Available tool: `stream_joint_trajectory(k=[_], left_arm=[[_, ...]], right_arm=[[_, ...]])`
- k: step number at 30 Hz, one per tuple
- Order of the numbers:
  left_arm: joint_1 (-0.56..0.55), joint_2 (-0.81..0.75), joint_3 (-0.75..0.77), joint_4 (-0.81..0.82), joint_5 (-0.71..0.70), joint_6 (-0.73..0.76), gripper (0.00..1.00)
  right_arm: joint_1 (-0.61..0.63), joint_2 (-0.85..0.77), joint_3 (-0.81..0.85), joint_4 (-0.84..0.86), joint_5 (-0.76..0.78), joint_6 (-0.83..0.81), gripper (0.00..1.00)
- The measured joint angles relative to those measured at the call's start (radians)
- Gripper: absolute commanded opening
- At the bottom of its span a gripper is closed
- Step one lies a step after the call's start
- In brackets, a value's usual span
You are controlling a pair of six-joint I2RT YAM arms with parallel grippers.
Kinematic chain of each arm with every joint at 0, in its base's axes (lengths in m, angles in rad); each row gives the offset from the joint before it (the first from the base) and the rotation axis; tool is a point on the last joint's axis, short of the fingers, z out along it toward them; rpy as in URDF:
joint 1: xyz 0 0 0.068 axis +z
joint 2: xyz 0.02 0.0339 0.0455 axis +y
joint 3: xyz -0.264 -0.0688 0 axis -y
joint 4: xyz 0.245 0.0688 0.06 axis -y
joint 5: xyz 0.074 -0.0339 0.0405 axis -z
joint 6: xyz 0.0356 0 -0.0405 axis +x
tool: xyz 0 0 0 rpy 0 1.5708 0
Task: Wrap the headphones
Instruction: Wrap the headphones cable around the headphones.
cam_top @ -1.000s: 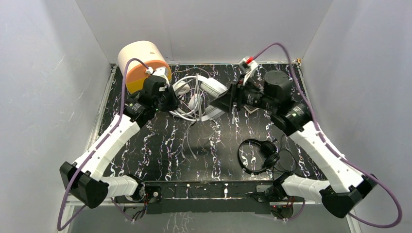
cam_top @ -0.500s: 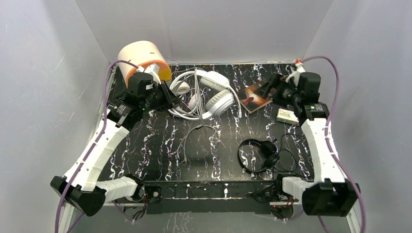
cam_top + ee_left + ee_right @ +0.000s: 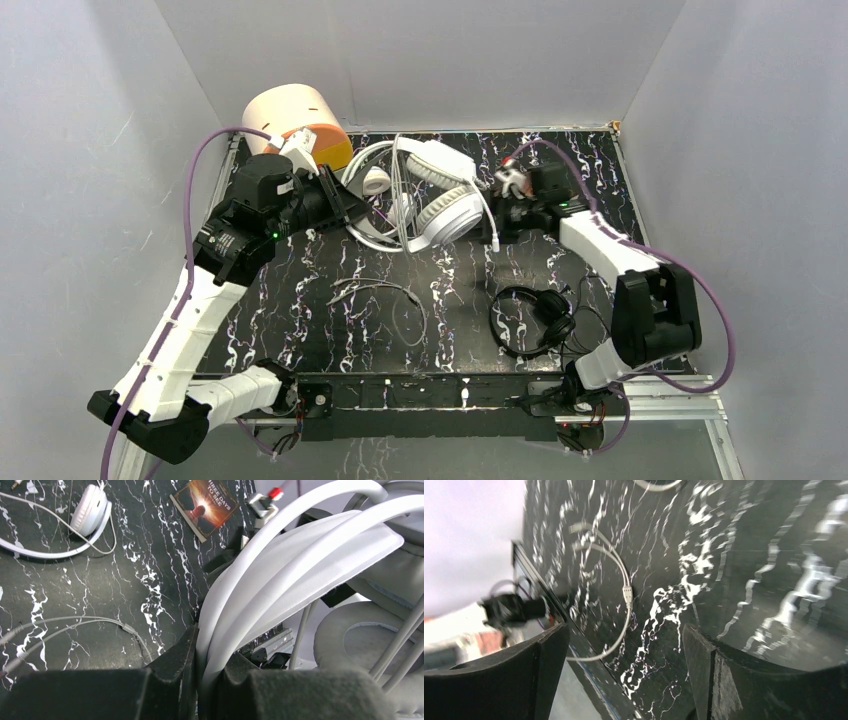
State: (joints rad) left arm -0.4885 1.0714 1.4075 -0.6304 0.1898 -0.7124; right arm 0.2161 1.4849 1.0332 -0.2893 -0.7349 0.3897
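Note:
The big white over-ear headphones are tilted up at the back middle of the table, their cord wound in loops over the headband. My left gripper is shut on their headband. A loose end of the cord trails over the table in front. The slimmer white on-ear pair lies flat behind, its cup beside my left gripper. The small black pair lies at the front right. My right gripper hovers just right of the big pair, open, with only table and cord between its fingers.
A cream and orange cylinder stands at the back left corner. A small book lies on the table at the back, hidden under my right arm in the top view. White walls close in on three sides.
My right gripper let go, swung out to the back right, and came back open beside the big headphones. My left arm rose with the headband; the loose cord now lies lower on the table.

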Motion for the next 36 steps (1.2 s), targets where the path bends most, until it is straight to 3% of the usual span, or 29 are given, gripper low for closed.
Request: stream_joint_trajectory(k=[6, 18, 26, 36], left_arm=[[0.000, -0.025, -0.060, 0.002, 0.013, -0.007, 0.00], [0.000, -0.209, -0.258, 0.040, 0.011, -0.058, 0.00], [0.000, -0.310, -0.346, 0.043, 0.000, -0.073, 0.00], [0.000, -0.390, -0.352, 0.026, -0.023, -0.074, 0.00]], right_arm=[[0.231, 0.114, 0.000, 0.040, 0.075, -0.080, 0.74], [0.560, 0.296, 0.007, 0.090, 0.319, -0.091, 0.76], [0.694, 0.345, 0.086, 0.105, 0.593, -0.108, 0.61], [0.878, 0.473, 0.232, 0.079, 1.000, -0.134, 0.38]])
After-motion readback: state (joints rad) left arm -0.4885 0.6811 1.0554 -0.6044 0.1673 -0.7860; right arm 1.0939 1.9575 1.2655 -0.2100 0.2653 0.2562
